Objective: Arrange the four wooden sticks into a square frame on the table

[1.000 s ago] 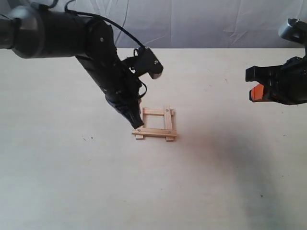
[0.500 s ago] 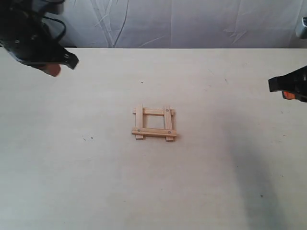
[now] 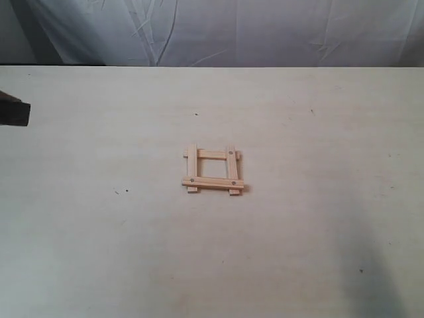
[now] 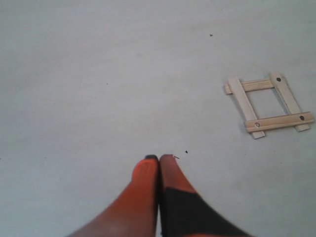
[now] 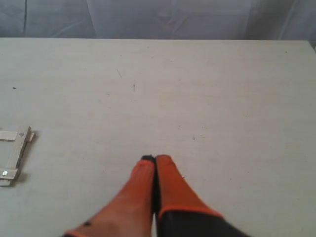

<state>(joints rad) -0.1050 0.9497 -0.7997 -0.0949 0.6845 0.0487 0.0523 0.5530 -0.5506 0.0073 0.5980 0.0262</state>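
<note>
The four wooden sticks lie crossed as a small square frame [image 3: 212,169] in the middle of the table [image 3: 318,218], ends sticking out a little at the corners. The left wrist view shows the frame [image 4: 268,105] off to one side, well away from my left gripper [image 4: 158,158], whose orange fingers are pressed together with nothing between them. In the right wrist view only one edge of the frame [image 5: 15,154] shows, far from my right gripper [image 5: 155,158], also shut and empty. Only a dark corner of the left arm [image 3: 13,111] shows in the exterior view; the right arm is out of it.
A wrinkled pale cloth backdrop [image 3: 225,30] hangs behind the table's far edge. A few tiny dark specks [image 3: 126,192] dot the tabletop.
The left arm has drawn away from the frame to the far left edge of the exterior view, and the right arm has left that view on the right. The frame has not moved.
</note>
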